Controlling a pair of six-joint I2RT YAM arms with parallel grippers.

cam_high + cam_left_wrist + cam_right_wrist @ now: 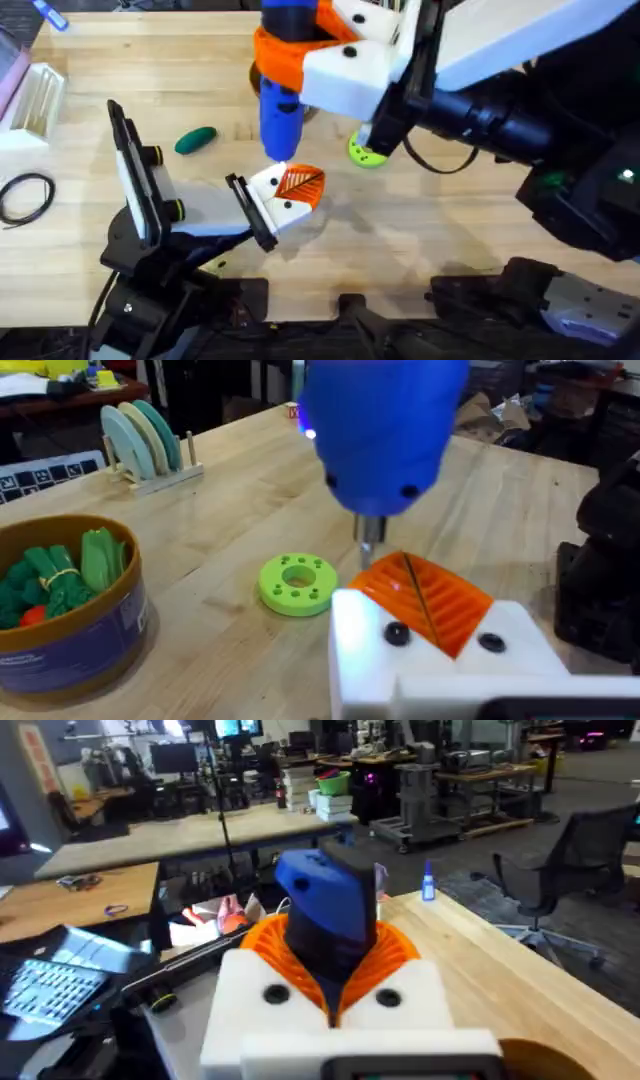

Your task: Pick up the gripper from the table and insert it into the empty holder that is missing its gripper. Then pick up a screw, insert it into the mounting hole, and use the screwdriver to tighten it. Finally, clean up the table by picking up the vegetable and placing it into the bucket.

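Note:
My right gripper (290, 50) (335, 960), white with orange pads, is shut on the blue screwdriver (278, 120) (325, 900) and holds it upright. Its dark tip (370, 550) touches the far edge of my left gripper (300, 187) (425, 600), whose two orange ribbed pads on white blocks are pressed together. A loose gripper, an empty holder and a loose screw are out of view. The dark green vegetable (195, 140) lies on the table (450, 230) left of the screwdriver. The bucket (70, 650) stands beyond my left gripper, bright green and red toys inside.
A flat green disc (367, 153) (298, 582) lies just right of the screwdriver. A rack with plates (145, 440) stands farther back on the table. A white rack (35, 100) and a black cable loop (25, 195) sit at the table's left edge.

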